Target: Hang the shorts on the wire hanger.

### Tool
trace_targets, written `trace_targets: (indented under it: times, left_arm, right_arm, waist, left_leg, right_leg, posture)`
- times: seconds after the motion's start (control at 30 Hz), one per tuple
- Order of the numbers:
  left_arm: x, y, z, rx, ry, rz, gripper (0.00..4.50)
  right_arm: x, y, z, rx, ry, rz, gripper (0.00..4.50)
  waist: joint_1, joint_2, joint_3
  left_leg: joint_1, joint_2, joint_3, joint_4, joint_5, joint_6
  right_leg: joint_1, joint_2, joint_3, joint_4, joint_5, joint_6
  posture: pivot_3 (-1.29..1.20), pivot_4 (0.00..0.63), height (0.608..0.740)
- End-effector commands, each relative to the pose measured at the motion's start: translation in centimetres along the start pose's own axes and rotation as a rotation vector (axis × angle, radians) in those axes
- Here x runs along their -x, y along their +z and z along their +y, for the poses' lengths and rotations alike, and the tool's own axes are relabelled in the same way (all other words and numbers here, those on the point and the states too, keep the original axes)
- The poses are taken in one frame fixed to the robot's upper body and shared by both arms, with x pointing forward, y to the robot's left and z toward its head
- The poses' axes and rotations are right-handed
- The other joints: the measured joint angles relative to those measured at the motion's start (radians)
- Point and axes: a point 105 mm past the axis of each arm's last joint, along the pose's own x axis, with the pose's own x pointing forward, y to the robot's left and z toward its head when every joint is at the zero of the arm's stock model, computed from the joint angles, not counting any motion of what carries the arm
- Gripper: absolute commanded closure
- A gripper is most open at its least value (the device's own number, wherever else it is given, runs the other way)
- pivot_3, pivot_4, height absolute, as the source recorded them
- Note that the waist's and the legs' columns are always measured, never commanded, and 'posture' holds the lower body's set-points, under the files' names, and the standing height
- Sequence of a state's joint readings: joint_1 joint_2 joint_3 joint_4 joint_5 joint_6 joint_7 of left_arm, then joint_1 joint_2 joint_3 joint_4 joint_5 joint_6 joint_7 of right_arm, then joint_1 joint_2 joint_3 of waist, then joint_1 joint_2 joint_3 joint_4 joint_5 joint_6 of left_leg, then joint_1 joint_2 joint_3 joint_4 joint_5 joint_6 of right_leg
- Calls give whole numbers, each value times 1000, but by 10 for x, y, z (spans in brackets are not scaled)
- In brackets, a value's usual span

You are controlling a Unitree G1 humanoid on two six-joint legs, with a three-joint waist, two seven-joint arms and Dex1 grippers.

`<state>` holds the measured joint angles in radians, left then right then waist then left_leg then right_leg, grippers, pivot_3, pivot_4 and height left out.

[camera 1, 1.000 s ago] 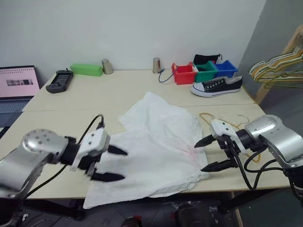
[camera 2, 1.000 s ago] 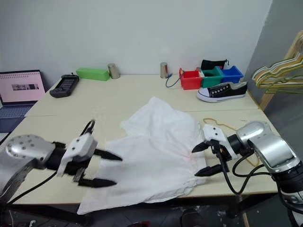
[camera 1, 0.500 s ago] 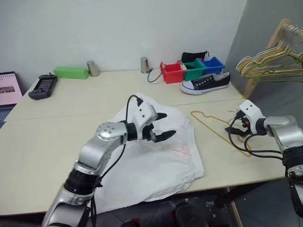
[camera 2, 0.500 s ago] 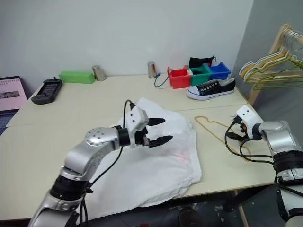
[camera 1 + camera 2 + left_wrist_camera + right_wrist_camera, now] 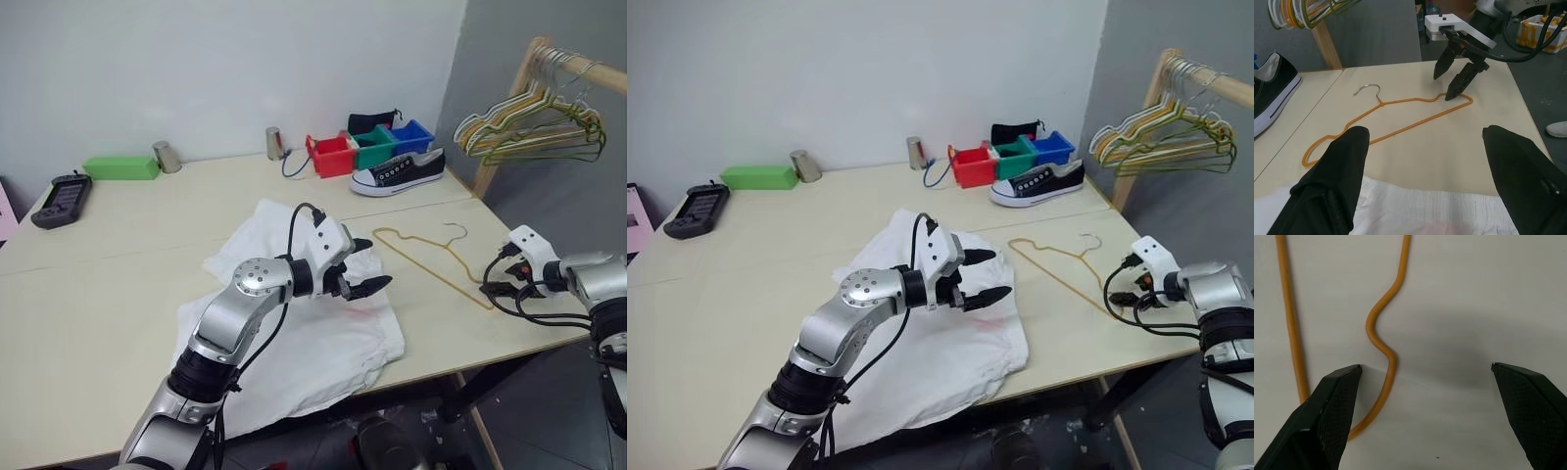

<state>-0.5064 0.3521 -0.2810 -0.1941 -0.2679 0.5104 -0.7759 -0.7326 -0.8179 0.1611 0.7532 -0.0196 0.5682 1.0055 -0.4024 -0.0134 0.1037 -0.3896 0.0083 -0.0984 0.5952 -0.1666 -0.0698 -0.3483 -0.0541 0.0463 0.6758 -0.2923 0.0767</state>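
The white shorts (image 5: 294,343) lie crumpled on the table, reaching its near edge. To their right the thin yellow wire hanger (image 5: 431,269) lies flat, its hook toward the shoe. My left gripper (image 5: 377,262) hovers open over the shorts' right edge, pointing at the wire hanger (image 5: 1410,101), with nothing between its fingers. My right gripper (image 5: 1444,86) is open and tilted down over the hanger's far end near the table's right edge. In the right wrist view, the hanger's bent corner (image 5: 1382,345) lies between the right gripper's (image 5: 1425,366) fingers, close to one fingertip.
A black-and-white shoe (image 5: 397,173) and red, green and blue bins (image 5: 329,155) sit at the back right. A wooden rack with a bunch of thicker hangers (image 5: 534,122) stands beyond the table's right edge. A green box (image 5: 120,167) and a black device (image 5: 61,188) lie at the back left.
The view has swung to the right. My left gripper moved right across the shorts toward the hanger. My right gripper moved out to the hanger's far end and tipped downward. Both stayed open.
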Motion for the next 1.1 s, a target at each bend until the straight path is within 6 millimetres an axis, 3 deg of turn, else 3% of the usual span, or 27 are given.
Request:
trace_targets:
  times: [0.03,0.3,0.57,0.8,1.0,1.1]
  left_arm:
    - [4,11,4,-47,15,-25,538]
    - [3,13,5,-52,18,-28,538]
    - [6,12,10,-60,38,-20,538]
    - [11,11,19,-63,80,-18,538]
    - [23,14,44,-66,173,-28,538]
    - [37,18,68,-61,257,-38,538]
  right_arm:
    - [-2,6,6,11,34,-10,475]
    - [-12,3,11,24,56,-5,2678]
    - [-16,4,14,9,79,-10,4466]
    - [-11,22,13,99,67,-80,4466]
    - [10,85,-3,168,-106,-276,4466]
    - [15,115,3,305,-177,-361,4466]
  waist:
    - [-3,0,0]
    - [-12,-3,-5]
    - [-12,-5,-8]
    - [-12,-6,-11]
    - [-17,-5,-11]
    - [-13,-5,-11]
  left_leg:
    - [0,0,0,0,0,0]
    - [2,0,-1,0,0,0]
    - [8,0,-3,-1,0,0]
    - [7,-1,-3,-1,0,0]
    - [7,-1,-1,-1,0,0]
    - [7,-1,-3,-1,0,0]
  right_leg:
    - [0,0,0,0,0,0]
    - [3,0,-1,-2,0,0]
    - [15,0,-2,-13,-1,-2]
    - [15,0,-2,-14,2,4]
    - [13,-1,-1,-13,2,4]
    - [13,-1,-1,-14,2,4]
  posture:
    - [-293,3,740]
    - [-290,0,740]
    - [-284,0,740]
    - [-285,0,740]
    - [-287,0,740]
    - [-293,0,740]
